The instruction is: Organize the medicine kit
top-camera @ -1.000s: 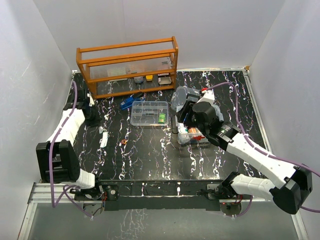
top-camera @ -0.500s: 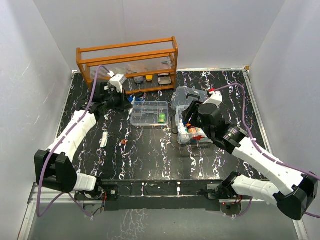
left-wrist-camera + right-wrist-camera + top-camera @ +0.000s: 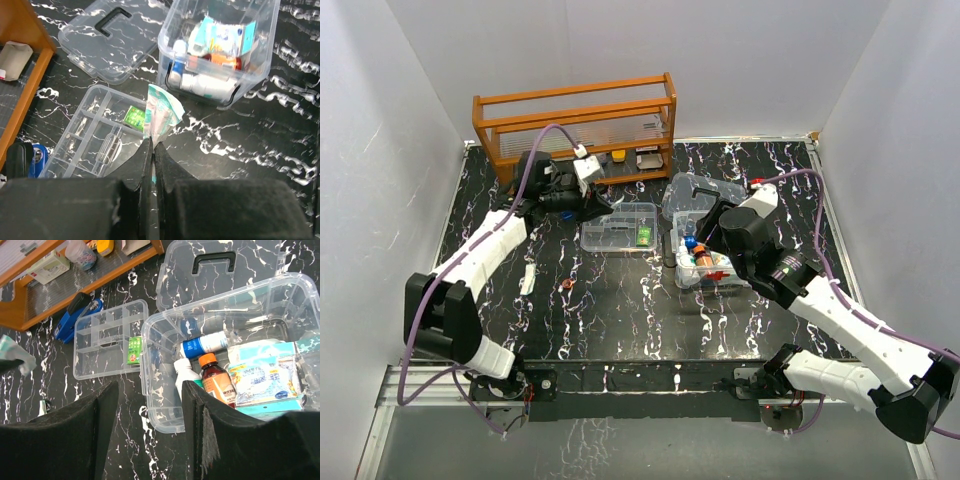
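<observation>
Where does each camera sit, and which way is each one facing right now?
Top external: fixed above and behind the arms, looking down on the table; both arms show, bases at the bottom.
Left wrist: on the left arm, looking down past the shut left gripper, which pinches a teal packet, toward the tray insert.
Right wrist: on the right arm, looking down through the open right gripper into the box.
Shared: both wrist views show the tray insert, box and lid.

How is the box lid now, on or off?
Off. The lid lies flat beside the open box, whose contents show uncovered.
</observation>
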Action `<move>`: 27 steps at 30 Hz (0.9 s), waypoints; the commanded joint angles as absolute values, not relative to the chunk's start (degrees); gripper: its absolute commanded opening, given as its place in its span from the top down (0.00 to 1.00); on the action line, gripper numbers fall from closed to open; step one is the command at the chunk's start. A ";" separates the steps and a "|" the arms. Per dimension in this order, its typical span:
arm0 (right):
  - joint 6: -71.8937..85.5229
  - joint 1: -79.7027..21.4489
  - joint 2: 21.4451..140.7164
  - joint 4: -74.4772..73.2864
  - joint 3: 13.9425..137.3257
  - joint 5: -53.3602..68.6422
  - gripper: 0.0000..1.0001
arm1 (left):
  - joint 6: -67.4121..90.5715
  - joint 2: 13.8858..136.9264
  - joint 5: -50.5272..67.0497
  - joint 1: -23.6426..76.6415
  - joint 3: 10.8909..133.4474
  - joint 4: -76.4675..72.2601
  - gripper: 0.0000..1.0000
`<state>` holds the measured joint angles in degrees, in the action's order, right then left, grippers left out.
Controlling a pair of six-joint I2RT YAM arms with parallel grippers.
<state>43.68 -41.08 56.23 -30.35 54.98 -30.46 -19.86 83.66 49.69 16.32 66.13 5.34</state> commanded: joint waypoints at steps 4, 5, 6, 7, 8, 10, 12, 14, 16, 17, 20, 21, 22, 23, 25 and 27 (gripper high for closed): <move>44.79 -40.60 55.31 -30.42 58.39 -34.57 0.49 | -43.87 87.45 54.23 17.44 70.64 14.55 1.00; 44.68 -40.61 55.43 -30.44 58.56 -34.40 0.49 | -46.57 88.02 53.68 17.75 71.13 16.29 1.00; 44.50 -40.58 55.60 -30.41 58.62 -34.25 0.49 | -49.49 88.58 52.85 18.13 71.67 18.19 1.00; 44.48 -40.55 55.72 -30.43 58.62 -34.05 0.49 | -53.97 89.16 51.43 18.60 72.15 20.03 1.00; 44.40 -40.57 55.80 -30.39 58.58 -33.89 0.49 | -57.39 89.84 49.15 19.39 72.88 22.27 1.00; 44.32 -40.60 55.95 -30.25 58.30 -33.51 0.49 | -64.19 91.97 43.63 21.14 75.02 27.28 1.00; 44.30 -40.59 56.09 -29.97 58.12 -33.03 0.49 | -68.85 94.58 37.27 23.61 77.12 32.46 1.00; 44.22 -40.59 56.14 -29.83 58.10 -32.70 0.49 | -69.57 97.00 31.18 25.07 77.50 32.48 1.00; 44.19 -40.56 56.01 -29.81 58.02 -32.60 0.49 | -69.49 98.96 26.42 26.36 77.30 31.62 1.00; 44.16 -40.60 55.86 -29.65 58.01 -32.51 0.49 | -68.88 99.71 24.69 26.94 77.25 30.86 1.00; 44.28 -40.50 55.81 -29.17 57.77 -31.99 0.49 | -67.58 101.77 21.45 28.04 77.61 30.12 1.00; 44.32 -40.52 55.89 -28.92 57.68 -31.70 0.49 | -67.09 102.23 20.61 28.30 77.82 29.74 1.00; 44.44 -40.46 55.88 -28.73 57.58 -31.36 0.49 | -66.61 102.76 19.40 28.49 77.91 28.94 1.00; 44.47 -40.51 55.97 -28.52 57.50 -31.09 0.49 | -66.03 103.20 17.47 28.64 78.02 28.25 0.99; 44.68 -40.51 56.09 -28.25 57.25 -30.61 0.49 | -65.26 104.41 15.25 28.91 79.01 28.16 0.97; 44.82 -40.52 56.24 -28.00 57.00 -30.40 0.49 | -64.03 105.71 13.97 28.91 79.87 28.29 0.96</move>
<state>44.05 -40.75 56.31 -31.44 55.70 -30.68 -65.25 104.84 19.03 28.60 76.42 28.38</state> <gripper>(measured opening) 0.512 0.032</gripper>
